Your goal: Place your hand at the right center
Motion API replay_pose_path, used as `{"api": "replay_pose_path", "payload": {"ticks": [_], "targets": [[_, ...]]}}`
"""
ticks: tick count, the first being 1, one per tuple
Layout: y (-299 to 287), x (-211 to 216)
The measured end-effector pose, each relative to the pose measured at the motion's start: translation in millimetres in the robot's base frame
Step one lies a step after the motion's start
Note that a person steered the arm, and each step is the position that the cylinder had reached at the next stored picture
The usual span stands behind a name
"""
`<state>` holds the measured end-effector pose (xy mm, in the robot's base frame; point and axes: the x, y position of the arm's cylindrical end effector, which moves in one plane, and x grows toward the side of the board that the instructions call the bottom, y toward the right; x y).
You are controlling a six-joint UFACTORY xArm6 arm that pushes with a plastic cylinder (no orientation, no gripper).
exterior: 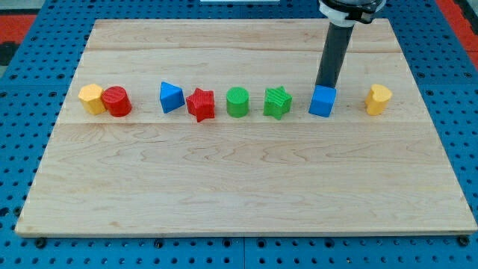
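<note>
My rod comes down from the view's top right and my tip (pixel 326 85) sits just behind the blue cube (pixel 322 101), touching or almost touching its far side. A row of blocks runs across the wooden board (pixel 239 187). From the view's left: a yellow block (pixel 91 98) against a red cylinder (pixel 116 101), a blue triangular block (pixel 171 97), a red star (pixel 201 104), a green cylinder (pixel 237 101), a green star (pixel 277 101), the blue cube, and a yellow block (pixel 378 99) at the far right.
The board lies on a blue perforated surface (pixel 463 112) that frames it on all sides. The board's right edge is just right of the far-right yellow block.
</note>
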<state>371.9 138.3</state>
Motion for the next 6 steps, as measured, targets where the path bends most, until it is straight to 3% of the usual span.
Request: {"api": "replay_pose_path", "payload": {"ticks": [2, 4, 6], "targets": [[0.4, 0.0], [28.4, -29.1], [177.2, -27.4]]}}
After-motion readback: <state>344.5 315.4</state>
